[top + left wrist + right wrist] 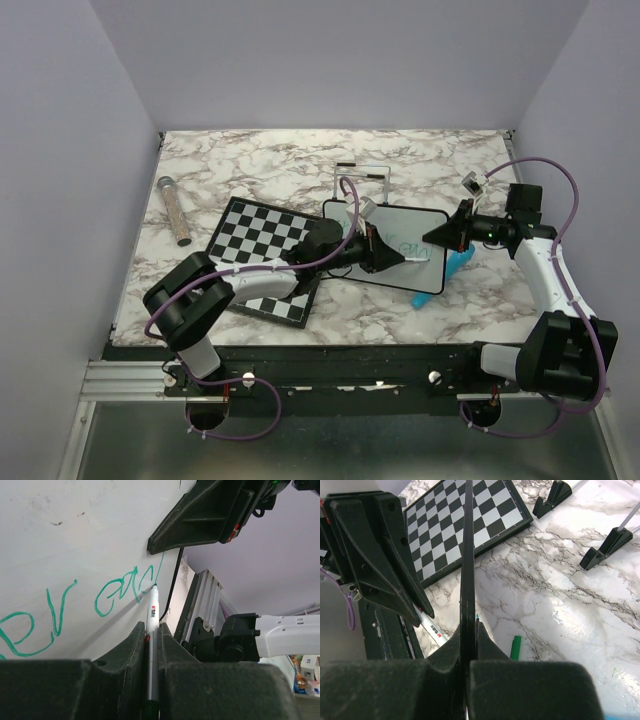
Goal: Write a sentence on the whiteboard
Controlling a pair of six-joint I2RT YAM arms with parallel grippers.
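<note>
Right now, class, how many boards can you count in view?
2. The chessboard lies left of centre; the whiteboard sits to its right, its edge pinched by the right hand.

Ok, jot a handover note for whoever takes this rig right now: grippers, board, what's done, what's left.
Left gripper: shut on the marker, tip touching the whiteboard.
Right gripper: shut on the whiteboard's edge, steadying it.
Chessboard lies to its left in the top view.
Done: part of the sentence, in teal.
Left: probably the rest of it, then lift the marker and release the board.
</note>
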